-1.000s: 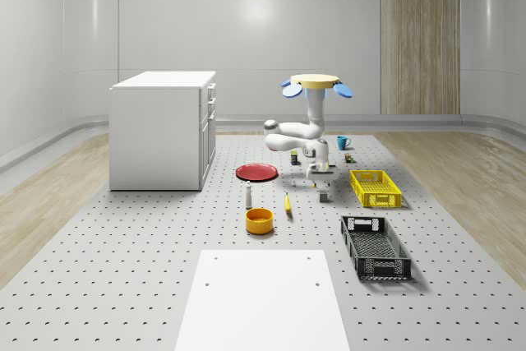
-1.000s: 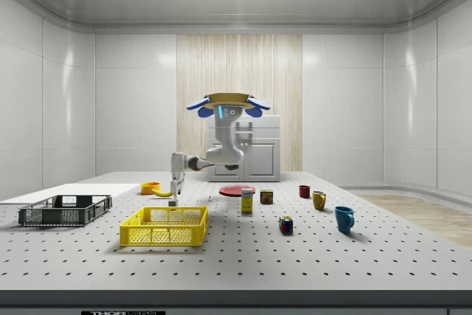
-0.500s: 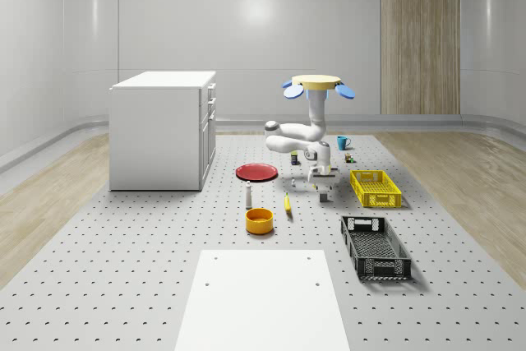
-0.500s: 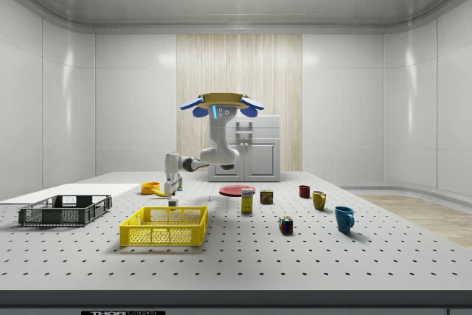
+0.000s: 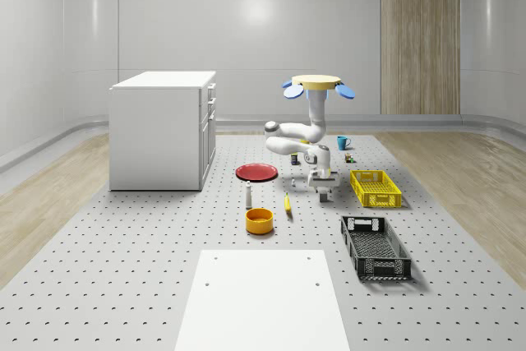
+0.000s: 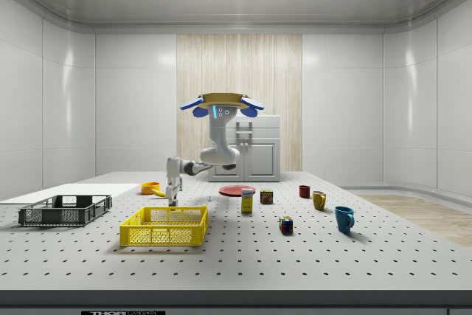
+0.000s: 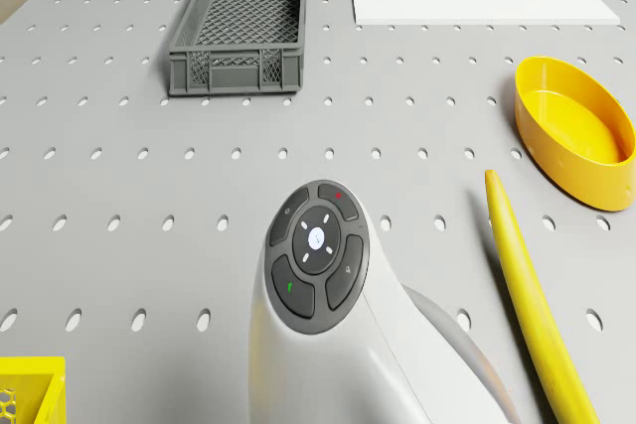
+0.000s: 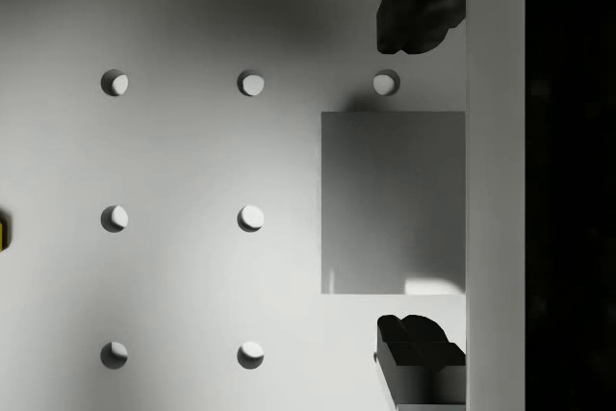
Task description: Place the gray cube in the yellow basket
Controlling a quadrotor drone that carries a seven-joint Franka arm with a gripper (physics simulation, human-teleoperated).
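Above the perforated grey worktop [image 5: 123, 269] the yellow-topped drone [image 5: 317, 84] is hovering, its two-finger gripper [image 5: 325, 196] open around the small gray cube [image 8: 393, 201], still resting on the surface just beside the yellow mesh basket [image 5: 375, 187], toward the whole-scene view's left.

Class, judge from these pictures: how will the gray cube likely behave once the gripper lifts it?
The gray cube shows flat faces and straight edges, so it probably stays rigid and won't roll. Its smooth, plain surface might be slippery between the fingers. It looks small beside the yellow basket, so probably light.
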